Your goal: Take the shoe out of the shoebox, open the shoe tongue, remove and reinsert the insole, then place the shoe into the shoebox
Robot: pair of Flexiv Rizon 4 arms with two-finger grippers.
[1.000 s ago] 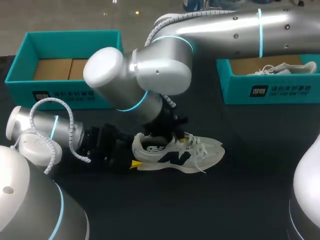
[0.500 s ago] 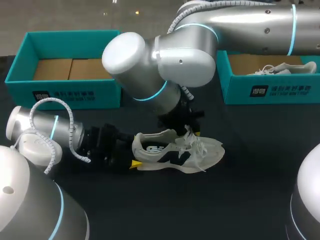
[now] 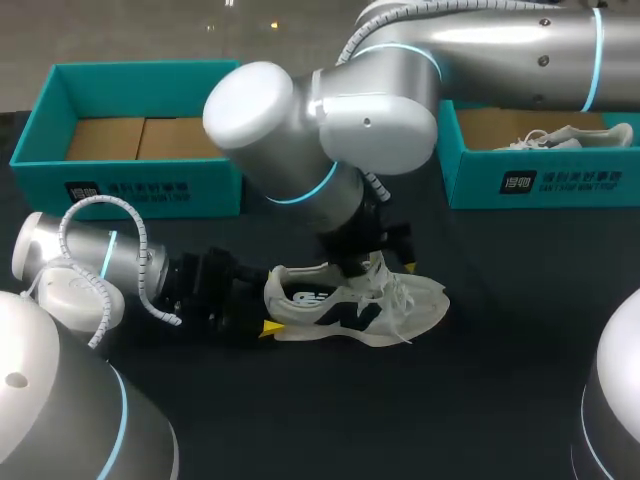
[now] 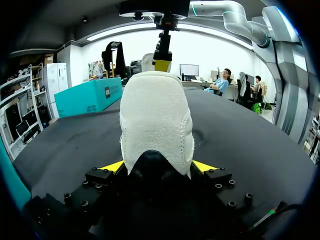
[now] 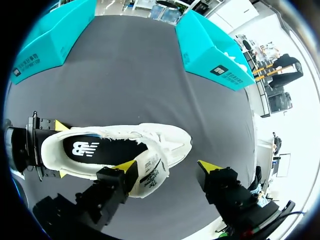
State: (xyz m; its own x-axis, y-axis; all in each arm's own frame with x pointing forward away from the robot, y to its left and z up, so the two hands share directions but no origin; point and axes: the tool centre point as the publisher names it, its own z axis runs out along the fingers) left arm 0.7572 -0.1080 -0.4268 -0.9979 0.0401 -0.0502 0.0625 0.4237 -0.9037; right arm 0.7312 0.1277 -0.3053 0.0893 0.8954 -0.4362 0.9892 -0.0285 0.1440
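We are looking at a white mesh-and-suede sneaker with a dark side logo [image 3: 355, 305] that is lying upright on its sole on the black cloth-covered table [image 3: 480, 400], outside both boxes. Our left gripper [image 4: 157, 167] is clamping the sneaker's heel, with one yellow tip pressing on each side of it, so it is closed on the shoe. The left arm is stretching away behind the heel, in line with the sneaker.

Our right gripper [image 5: 167, 167] is hanging directly above the sneaker's lace area with its fingers spread wide, so it is open. The white padded tongue with a printed label [image 5: 152, 172] is standing raised out of the sneaker's opening and is leaning against the inner side of one right finger, while the other finger is staying clear beside the sneaker. The dark insole with a white logo [image 5: 100, 149] is lying flat inside the sneaker.

An open teal cardboard shoebox [image 3: 130, 180] with a bare brown floor is sitting well apart from the sneaker, beyond its heel end. A second teal shoebox [image 3: 540, 180] is sitting beyond the sneaker's toe end and is holding another white shoe [image 3: 570, 135]
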